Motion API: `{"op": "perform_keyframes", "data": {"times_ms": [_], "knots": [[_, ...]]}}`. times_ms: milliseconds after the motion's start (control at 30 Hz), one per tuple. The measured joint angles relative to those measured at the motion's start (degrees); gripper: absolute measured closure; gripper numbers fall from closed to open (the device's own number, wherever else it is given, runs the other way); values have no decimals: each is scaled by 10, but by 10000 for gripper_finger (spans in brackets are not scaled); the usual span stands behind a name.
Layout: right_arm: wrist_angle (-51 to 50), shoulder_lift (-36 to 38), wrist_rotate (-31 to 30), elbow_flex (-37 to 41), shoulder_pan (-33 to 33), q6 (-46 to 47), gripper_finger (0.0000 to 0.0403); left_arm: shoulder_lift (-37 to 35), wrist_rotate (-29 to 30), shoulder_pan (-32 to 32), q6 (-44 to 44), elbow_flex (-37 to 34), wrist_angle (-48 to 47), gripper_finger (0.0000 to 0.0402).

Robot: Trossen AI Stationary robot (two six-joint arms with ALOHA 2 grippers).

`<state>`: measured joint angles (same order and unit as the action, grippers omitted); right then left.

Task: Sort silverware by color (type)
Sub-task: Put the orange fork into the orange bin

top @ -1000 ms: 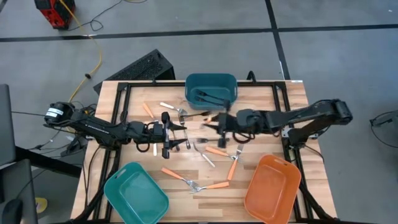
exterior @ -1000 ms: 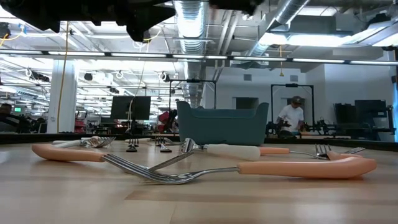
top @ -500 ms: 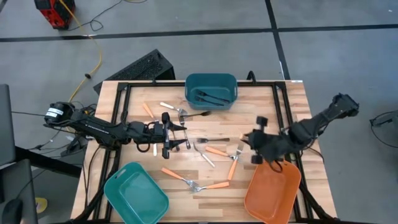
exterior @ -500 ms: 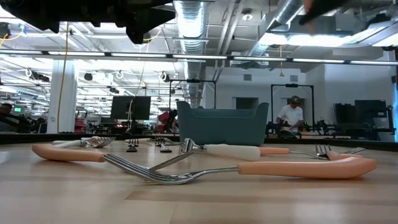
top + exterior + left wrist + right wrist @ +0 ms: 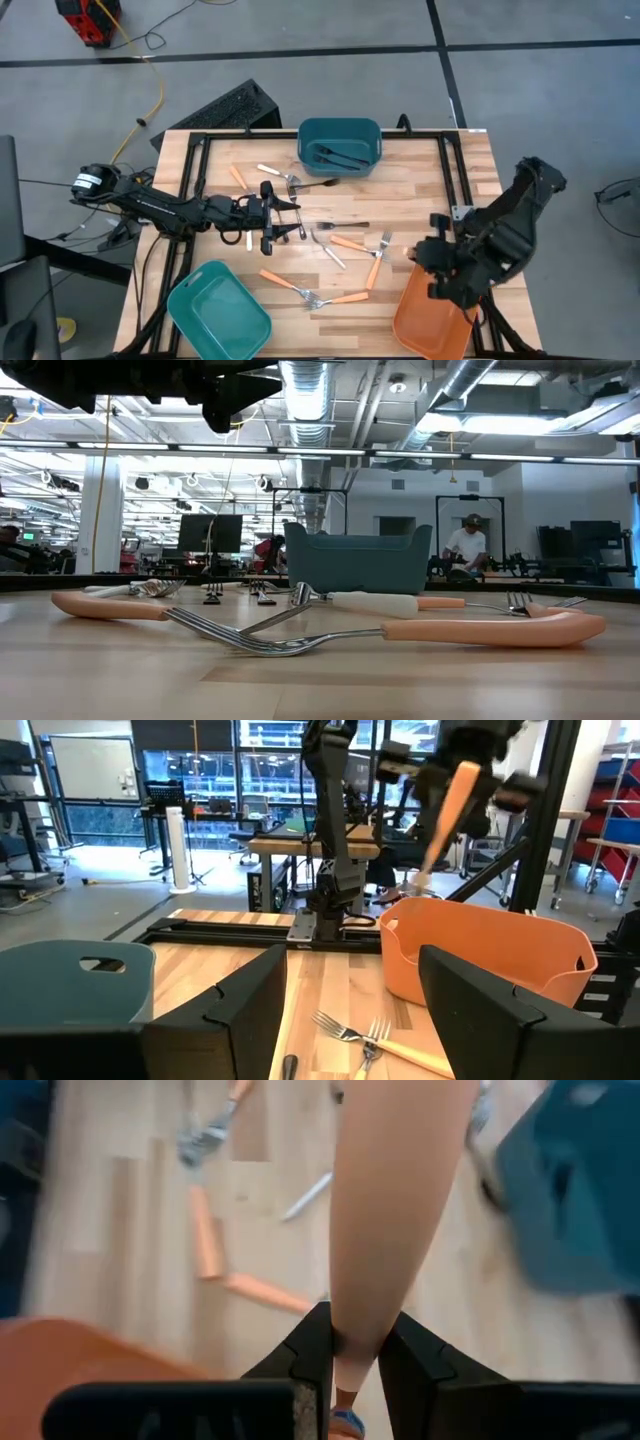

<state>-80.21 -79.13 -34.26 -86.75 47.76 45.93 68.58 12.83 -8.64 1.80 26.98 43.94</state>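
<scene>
Holding orange utensil, right hand over orange bin; left hand half open.

Table: pale wood planks, visible grain, satin sheen. Frame rails at 10 o'clock: matt black metal. 3 bins, smooth moulded plastic: dark teal bin at 12 o'clock, light teal bin at 7, orange bin at 5. Forks: shiny metal tines, smooth matt orange or white plastic handles. Orange handle in right gripper: smooth, matt.
</scene>
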Motion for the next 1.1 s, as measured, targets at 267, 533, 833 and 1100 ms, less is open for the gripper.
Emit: {"op": "perform_keyframes", "data": {"times_ms": [267,533,833,1100], "knots": [[-84,-77,97,-40,62,159,321,0,1,0,-1,0,0,187],[-84,-194,178,-39,93,41,321,0,7,0,-10,0,0,187],[-47,-276,277,-39,84,-37,321,0,16,0,-11,0,1,187],[-35,-311,286,-39,84,-74,321,0,18,0,-16,0,1,187]]}}
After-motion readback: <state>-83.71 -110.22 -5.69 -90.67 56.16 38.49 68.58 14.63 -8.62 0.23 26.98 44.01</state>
